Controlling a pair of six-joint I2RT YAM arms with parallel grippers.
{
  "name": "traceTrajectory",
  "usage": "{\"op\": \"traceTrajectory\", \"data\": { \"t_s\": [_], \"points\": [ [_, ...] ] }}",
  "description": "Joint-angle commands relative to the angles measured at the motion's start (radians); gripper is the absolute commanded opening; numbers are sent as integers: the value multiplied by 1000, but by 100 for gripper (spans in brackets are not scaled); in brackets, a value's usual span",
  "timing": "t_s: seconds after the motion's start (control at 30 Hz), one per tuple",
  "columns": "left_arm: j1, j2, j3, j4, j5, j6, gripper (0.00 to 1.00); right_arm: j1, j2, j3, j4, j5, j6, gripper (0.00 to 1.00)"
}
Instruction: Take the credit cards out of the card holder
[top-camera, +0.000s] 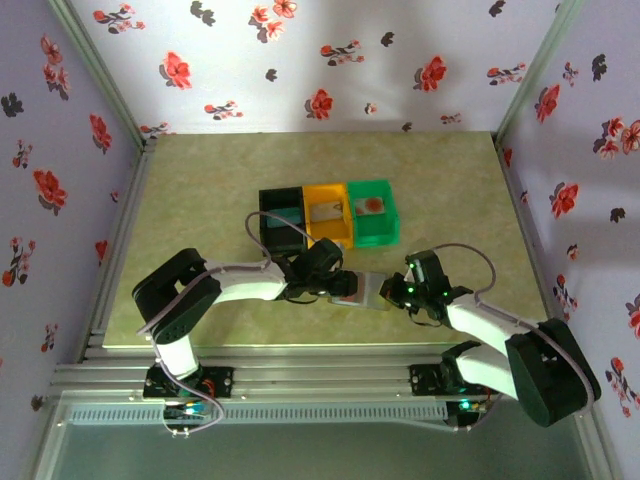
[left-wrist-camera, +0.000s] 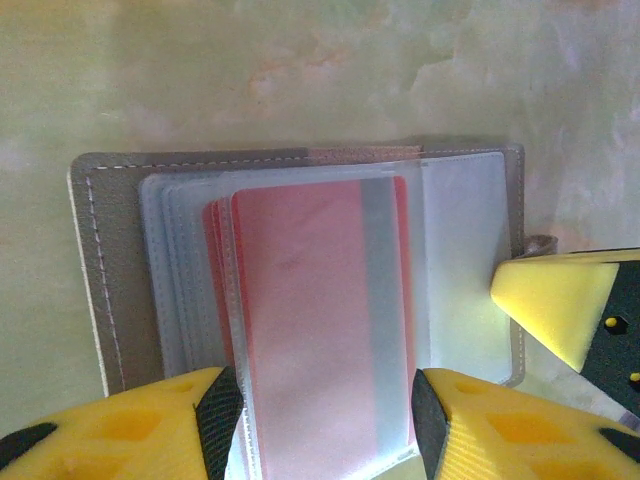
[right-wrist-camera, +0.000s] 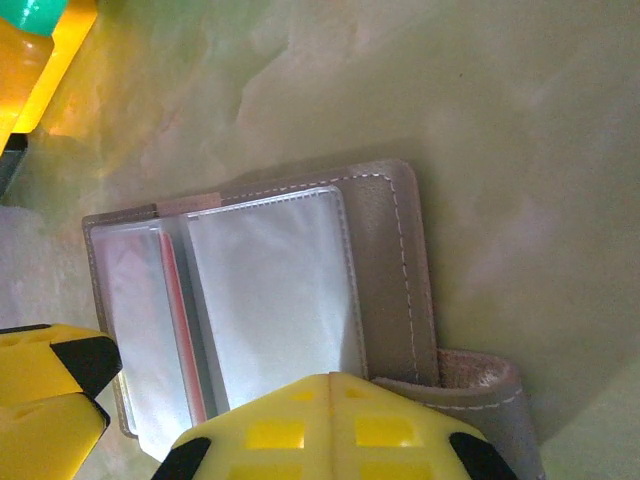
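Grey card holder (top-camera: 362, 290) lies open on the table (top-camera: 200, 200), at 6 o'clock from the coloured bins (top-camera: 328, 215), with a red credit card (left-wrist-camera: 300, 300) in its clear sleeve (left-wrist-camera: 460, 270). Our left gripper (left-wrist-camera: 320, 425) straddles that sleeve and we cannot tell whether it grips. Our right gripper (right-wrist-camera: 330, 425), closed, touches the holder's 3 o'clock edge.

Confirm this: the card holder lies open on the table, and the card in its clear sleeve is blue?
Not blue: the left wrist view shows the card is red. The card holder does lie open on the table.
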Motion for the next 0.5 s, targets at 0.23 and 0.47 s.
{"op": "traceTrajectory", "data": {
  "t_s": [0.23,0.47],
  "points": [
    [3,37,10,29,41,-25,54,8,18,-32,2,26,-11,0],
    [-1,48,27,32,58,-21,54,8,22,-37,8,26,-11,0]
  ]
}}
